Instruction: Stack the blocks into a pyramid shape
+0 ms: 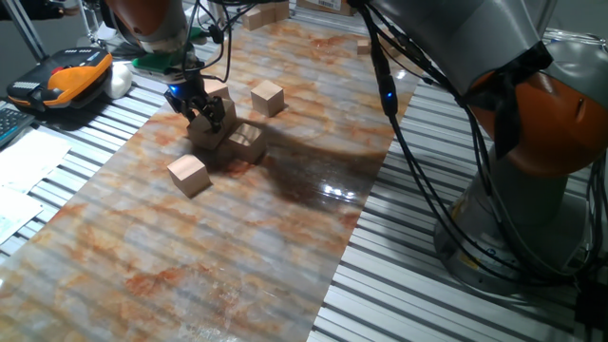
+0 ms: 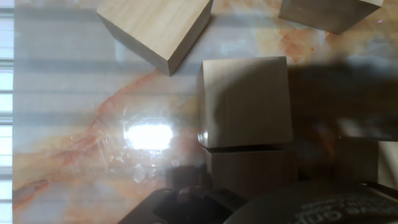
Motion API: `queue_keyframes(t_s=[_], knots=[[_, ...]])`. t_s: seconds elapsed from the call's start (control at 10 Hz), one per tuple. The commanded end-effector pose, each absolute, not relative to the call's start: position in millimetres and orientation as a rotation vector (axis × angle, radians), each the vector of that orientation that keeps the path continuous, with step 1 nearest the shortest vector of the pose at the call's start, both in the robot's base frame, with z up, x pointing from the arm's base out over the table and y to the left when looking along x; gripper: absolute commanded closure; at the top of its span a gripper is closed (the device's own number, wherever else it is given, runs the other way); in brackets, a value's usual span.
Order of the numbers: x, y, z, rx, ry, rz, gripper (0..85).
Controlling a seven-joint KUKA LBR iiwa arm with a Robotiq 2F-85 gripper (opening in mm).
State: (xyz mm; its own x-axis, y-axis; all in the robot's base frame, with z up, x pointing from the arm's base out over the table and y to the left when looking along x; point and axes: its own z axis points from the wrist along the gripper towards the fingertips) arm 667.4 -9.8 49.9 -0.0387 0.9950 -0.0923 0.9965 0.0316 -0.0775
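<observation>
fixed view shows the hand (image 1: pixel 204 112) closed around a block (image 1: pixel 216 111).

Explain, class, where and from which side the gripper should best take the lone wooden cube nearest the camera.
Probably from straight above, fingers closing on two opposite vertical side faces of the cube. It sits flat and apart from the cluster, so every side looks free; turn the gripper to match its slight rotation.
</observation>
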Motion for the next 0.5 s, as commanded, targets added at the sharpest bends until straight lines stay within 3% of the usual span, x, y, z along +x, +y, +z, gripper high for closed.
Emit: queue_keyframes(t_s=[0.0, 0.4], knots=[[666.7, -10.4, 49.0, 2.174, 2.244, -0.196, 85.0], [666.3, -10.9, 48.8, 2.183, 2.236, -0.208, 85.0]])
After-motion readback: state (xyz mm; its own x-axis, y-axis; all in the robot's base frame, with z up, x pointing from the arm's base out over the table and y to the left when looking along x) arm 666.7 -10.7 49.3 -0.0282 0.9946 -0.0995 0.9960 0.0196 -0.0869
